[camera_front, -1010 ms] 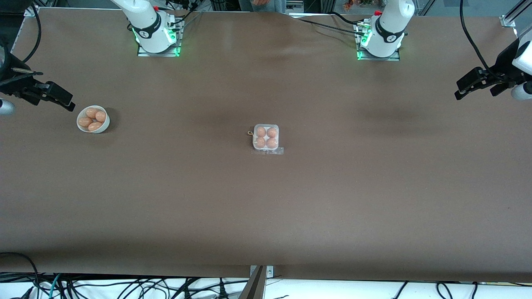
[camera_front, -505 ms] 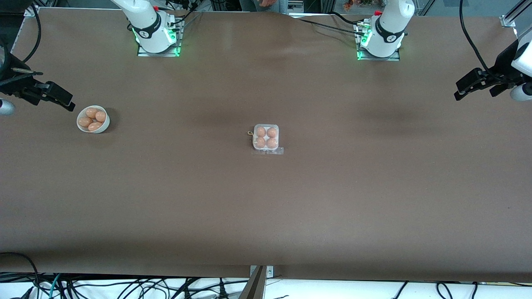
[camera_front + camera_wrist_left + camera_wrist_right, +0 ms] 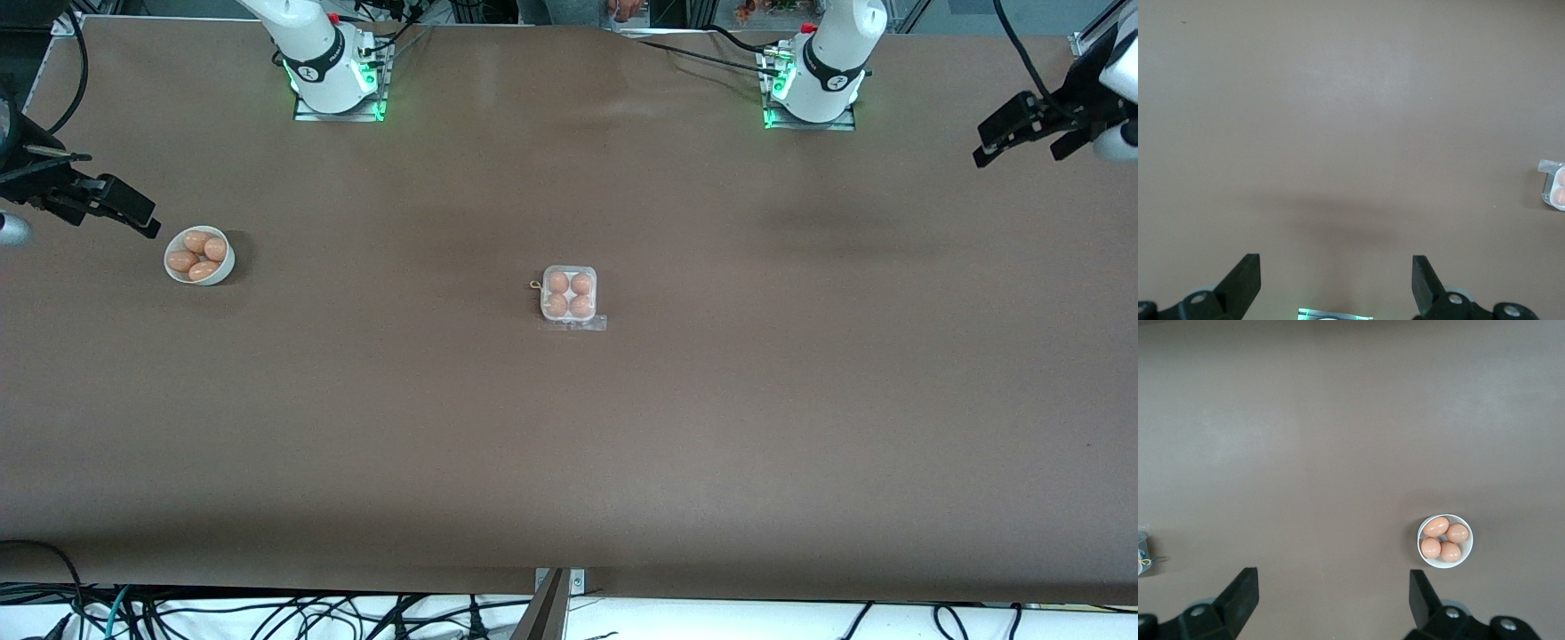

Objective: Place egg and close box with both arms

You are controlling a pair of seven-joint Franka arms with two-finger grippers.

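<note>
Both arms (image 3: 311,53) are chunky glossy white with black joint bands, green-glowing bases, loose black cables and matte black grippers (image 3: 1022,133).

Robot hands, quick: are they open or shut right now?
Left gripper: open, holding nothing, over bare table.
Right gripper: open, holding nothing, near the bowl.

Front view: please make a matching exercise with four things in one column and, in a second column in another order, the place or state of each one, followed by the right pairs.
Things:
1. box
2. bowl
3. left gripper
4. right gripper

Places or states:
A. open, raised over the left arm's end of the table
B. white and round, holds four loose eggs
C. mid-table, an egg in each of its four cells
D. open, raised beside the bowl at the right arm's end

Pairs: 1-C, 2-B, 3-A, 4-D
</note>
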